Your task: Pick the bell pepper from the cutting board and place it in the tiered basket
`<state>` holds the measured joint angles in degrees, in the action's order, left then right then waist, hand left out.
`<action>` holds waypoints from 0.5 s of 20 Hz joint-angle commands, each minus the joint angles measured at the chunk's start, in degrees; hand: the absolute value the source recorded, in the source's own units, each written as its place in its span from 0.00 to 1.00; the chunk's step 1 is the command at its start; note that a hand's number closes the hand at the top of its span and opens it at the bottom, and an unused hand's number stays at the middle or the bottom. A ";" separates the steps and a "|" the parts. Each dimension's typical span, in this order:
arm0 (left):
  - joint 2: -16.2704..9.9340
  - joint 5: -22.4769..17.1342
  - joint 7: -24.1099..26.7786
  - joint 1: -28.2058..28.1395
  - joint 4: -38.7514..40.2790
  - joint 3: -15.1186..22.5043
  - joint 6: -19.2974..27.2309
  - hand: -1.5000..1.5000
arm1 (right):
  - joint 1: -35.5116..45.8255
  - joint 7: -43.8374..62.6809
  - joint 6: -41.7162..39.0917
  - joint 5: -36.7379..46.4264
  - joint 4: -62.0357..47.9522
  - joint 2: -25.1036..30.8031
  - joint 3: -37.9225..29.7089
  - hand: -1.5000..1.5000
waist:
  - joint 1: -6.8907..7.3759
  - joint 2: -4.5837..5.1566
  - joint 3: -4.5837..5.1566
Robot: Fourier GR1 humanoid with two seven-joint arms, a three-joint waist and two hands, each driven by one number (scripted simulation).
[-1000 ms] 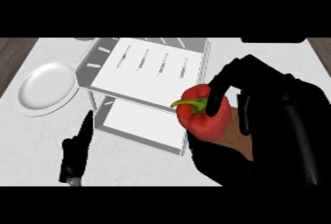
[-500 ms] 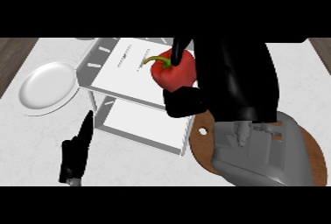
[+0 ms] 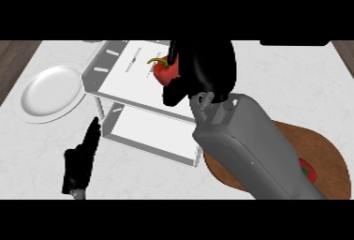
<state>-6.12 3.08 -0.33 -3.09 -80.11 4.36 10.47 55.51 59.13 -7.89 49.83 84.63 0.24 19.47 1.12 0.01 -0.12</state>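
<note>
Fingers of my right hand [image 3: 204,70] curl round the pepper [image 3: 165,72], over the basket's [image 3: 104,77] top tier. My left hand [image 3: 79,161] rests open by the plate [image 3: 48,93].

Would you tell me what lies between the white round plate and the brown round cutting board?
In the head view, the white tiered basket stands between the white round plate and the brown round cutting board.

Right hand [image 3: 204,70] over tiered basket [image 3: 110,70] top tier, bell pepper [image 3: 165,72] at its left; plate [image 3: 52,91] further left; cutting board [image 3: 325,154] nearer, right.
</note>
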 commanded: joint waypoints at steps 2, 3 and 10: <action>1.34 0.93 -3.29 0.15 -0.38 1.15 0.81 0.50 | 1.13 4.15 8.38 -3.20 -4.44 -0.23 1.29 1.00 | -0.17 0.02 0.14; 1.04 1.64 -2.65 -0.25 0.27 1.33 1.06 0.50 | -0.07 2.55 13.12 -5.21 -6.77 -0.23 1.05 1.00 | 0.35 0.18 0.14; 0.45 1.19 -0.44 -0.51 1.44 1.13 -0.60 0.50 | -1.70 -2.37 28.58 -18.86 -10.78 -0.21 -0.46 0.00 | 1.35 0.45 0.14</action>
<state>-5.74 3.94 -1.58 -2.62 -80.15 5.08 10.32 53.39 56.91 11.00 37.06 77.44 0.78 18.40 1.79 -0.16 -0.24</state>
